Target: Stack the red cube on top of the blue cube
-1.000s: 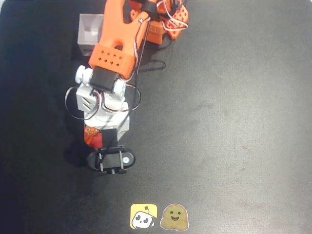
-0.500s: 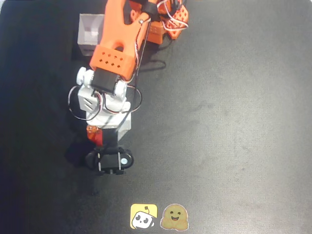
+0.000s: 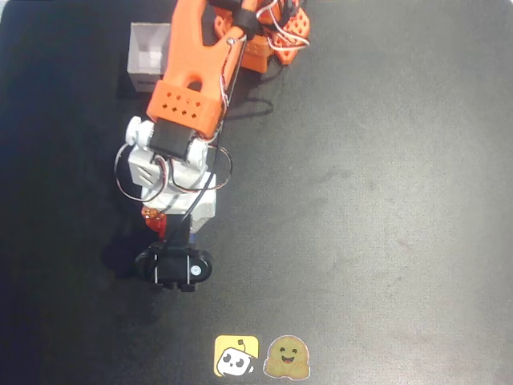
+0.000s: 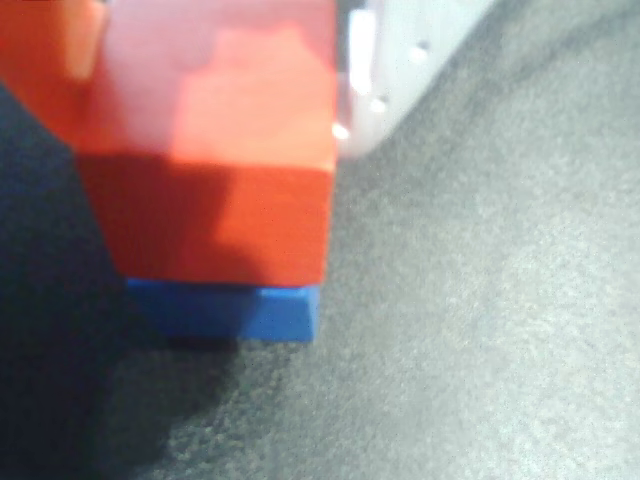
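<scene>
Surface: a black matte tabletop [image 3: 385, 200] fills the overhead view, with faint pale scuffs and dust marks across it.
Texture: in the wrist view the tabletop [image 4: 500, 330] looks grey and finely grained.
Light: even from above, soft shadows on the surface.
Edge: a thin pale strip [image 3: 3, 6] shows at the upper left corner.

red cube [image 4: 215, 150]: we see smooth, faintly sheeny plastic
blue cube [image 4: 235, 312]: we see smooth matt plastic
table [image 3: 385, 200]: we see dark, matt, finely grained covering
white box [image 3: 148, 56]: we see pale, dull-looking walls
</scene>
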### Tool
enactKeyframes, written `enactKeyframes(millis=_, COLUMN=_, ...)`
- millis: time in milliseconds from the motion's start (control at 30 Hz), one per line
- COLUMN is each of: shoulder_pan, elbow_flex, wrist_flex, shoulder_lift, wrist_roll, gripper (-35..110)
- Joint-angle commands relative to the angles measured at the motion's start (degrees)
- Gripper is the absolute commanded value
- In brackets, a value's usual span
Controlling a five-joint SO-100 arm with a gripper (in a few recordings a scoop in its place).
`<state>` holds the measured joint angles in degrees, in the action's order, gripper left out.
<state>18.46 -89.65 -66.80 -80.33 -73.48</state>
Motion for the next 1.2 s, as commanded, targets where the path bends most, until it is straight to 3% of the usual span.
enactKeyframes(millis=0, shoulder_pan=0.4, elbow_flex=1.9, wrist_flex=0.8, shoulder_lift=-0.2, wrist_roll=-0.4, gripper=0)
enactKeyframes(millis=533, shoulder_pan=0.9, elbow_flex=1.5, wrist_flex=2.1, shoulder_lift=1.2, wrist_roll=-1.8, gripper=2)
enactKeyframes(millis=633, shoulder_pan=0.9, elbow_flex=1.4, wrist_flex=2.1, shoulder_lift=1.4, wrist_roll=-2.7, gripper=11)
enactKeyframes(millis=1167, shoulder_pan=0.9, elbow_flex=1.2, wrist_flex=2.0, shoulder_lift=1.4, wrist_roll=-2.9, gripper=25)
